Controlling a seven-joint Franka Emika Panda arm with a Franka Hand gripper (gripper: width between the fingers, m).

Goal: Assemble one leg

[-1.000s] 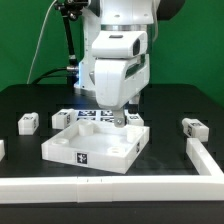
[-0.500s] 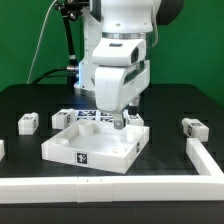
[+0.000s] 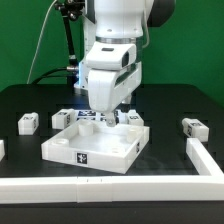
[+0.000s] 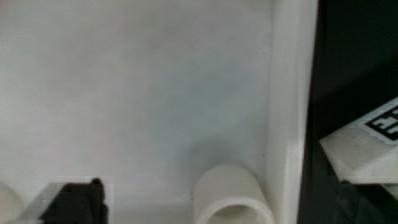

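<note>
The large white square panel (image 3: 92,143) lies in the middle of the table. My gripper (image 3: 111,119) is down at its far right corner. In the wrist view a rounded white leg (image 4: 231,197) stands on the panel (image 4: 143,100) near its edge, between my jaws. The gripper (image 4: 210,208) is open: both dark fingers (image 4: 73,201) I can see stand clear of the leg with a gap. Other legs with square markers lie on the table: one at the left (image 3: 28,122), one by the panel's far left corner (image 3: 62,118), one at the right (image 3: 193,127).
The marker board (image 3: 88,114) lies behind the panel. A white rail (image 3: 110,184) runs along the table's front, with another white piece at the right (image 3: 204,157). In the wrist view another tagged leg (image 4: 365,145) lies on the black table beside the panel's edge.
The arm's wrist has turned and shifted slightly toward the exterior view's left above the panel's far right corner. The panel and loose legs have not moved.
</note>
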